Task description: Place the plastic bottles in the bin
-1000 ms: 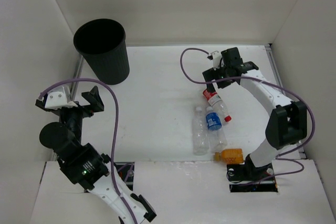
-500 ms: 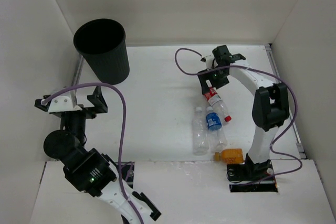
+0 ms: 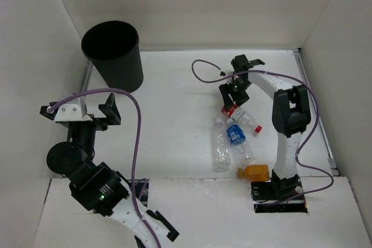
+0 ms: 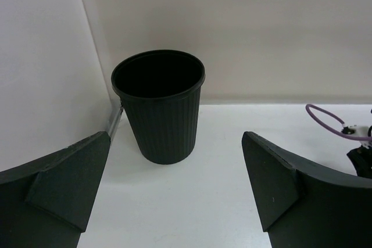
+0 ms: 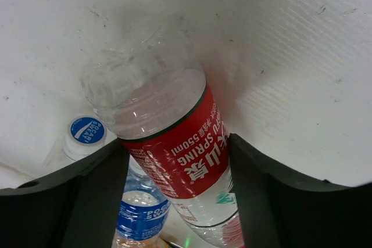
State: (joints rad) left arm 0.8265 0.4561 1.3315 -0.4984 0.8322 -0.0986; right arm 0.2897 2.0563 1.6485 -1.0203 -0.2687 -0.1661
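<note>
Right wrist view: the red-labelled bottle (image 5: 174,155) lies on its side on the counter (image 5: 290,39), and its label fills the gap between the two fingers (image 5: 75,201) of the right claw (image 5: 174,143). The fingers sit flush against either side of the label, but we cannot tell whether they squeeze it or only straddle it.

We judge the bottle to be empty, so light, thin-walled and easy to dent. Being round and smooth, it may roll or slip, and the straight labelled middle looks the best place to grip.

From above, it lies right of the counter's middle with its red cap (image 3: 257,127) toward the near right, just beyond the blue-labelled bottle (image 3: 237,136). The plain bottle (image 3: 220,143) lies beside that one, and the orange bottle (image 3: 254,172) is nearer us. The bin (image 3: 113,53) stands upright in the far left corner, well apart. The left claw (image 4: 175,137) hangs spread wide, holding nothing, facing the bin.

The wrist view cuts off the cap end, the claw covers the bottle's base from above, and the bin's inside is too dark to read.
</note>
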